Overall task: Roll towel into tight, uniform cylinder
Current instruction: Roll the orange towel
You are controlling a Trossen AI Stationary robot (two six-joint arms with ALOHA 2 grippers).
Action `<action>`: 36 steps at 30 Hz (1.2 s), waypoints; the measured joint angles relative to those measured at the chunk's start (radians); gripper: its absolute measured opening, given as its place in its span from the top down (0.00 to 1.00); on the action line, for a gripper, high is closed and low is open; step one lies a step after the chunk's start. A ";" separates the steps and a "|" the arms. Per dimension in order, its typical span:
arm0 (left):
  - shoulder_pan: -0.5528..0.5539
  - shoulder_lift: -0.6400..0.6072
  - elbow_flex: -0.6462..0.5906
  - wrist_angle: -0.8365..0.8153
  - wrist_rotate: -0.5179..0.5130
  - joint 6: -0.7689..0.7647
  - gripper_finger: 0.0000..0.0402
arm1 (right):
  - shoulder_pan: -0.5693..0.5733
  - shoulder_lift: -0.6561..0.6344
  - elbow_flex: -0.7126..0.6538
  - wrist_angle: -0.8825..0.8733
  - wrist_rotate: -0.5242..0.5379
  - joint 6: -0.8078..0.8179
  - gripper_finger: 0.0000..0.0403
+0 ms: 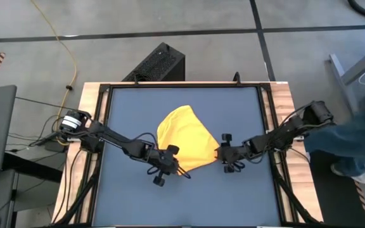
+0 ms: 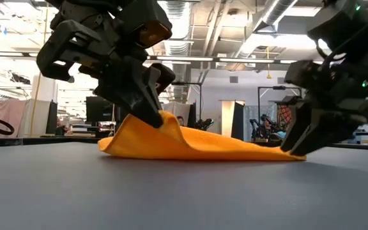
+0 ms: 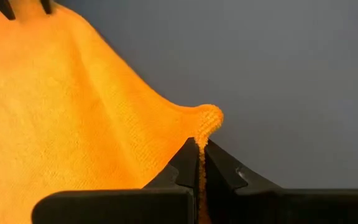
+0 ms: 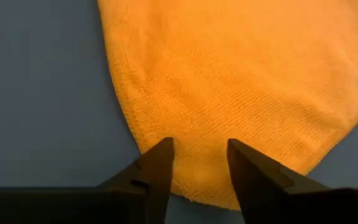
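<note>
1. Closest to the left wrist camera, two dark fingers (image 3: 185,169) are pinched together on a raised fold of the towel (image 3: 73,124); a narrow strip of yellow cloth runs up between them and bulges just above the tips. Beside the cloth the dark blue mat (image 3: 278,68) lies bare.

2. From the right wrist view, the right gripper (image 4: 199,152) has its fingers apart, straddling the rounded edge of the towel (image 4: 241,74), which rests flat on the mat (image 4: 42,93) under them.

3. Seen from overhead, the towel (image 1: 184,140) lies near the middle of the worktop, rumpled into a rough wedge. The left gripper (image 1: 170,158) is at the towel's edge toward the front left corner; the right gripper (image 1: 224,152) is at its edge toward the right side. A person's leg (image 1: 344,142) stands beyond the right edge of the table (image 1: 287,101).

4. At table level, one gripper (image 2: 149,96) lifts a towel (image 2: 197,144) corner into a peak, while the other (image 2: 299,144) sits low at the flat end.
</note>
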 joint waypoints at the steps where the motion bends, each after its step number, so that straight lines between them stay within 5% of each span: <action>1: 0.000 0.000 0.000 0.005 -0.001 0.000 1.00 | 0.000 0.009 0.001 0.002 0.002 0.000 0.51; 11: 0.000 0.000 0.001 0.013 -0.002 -0.002 1.00 | -0.001 -0.031 0.019 -0.046 0.008 -0.006 0.46; 22: 0.000 0.000 0.001 0.000 -0.005 -0.004 1.00 | 0.030 -0.177 0.088 -0.348 -0.022 0.081 0.47; 36: 0.000 0.000 0.001 0.004 -0.004 -0.011 1.00 | 0.079 0.070 0.088 -0.186 0.098 -0.001 0.47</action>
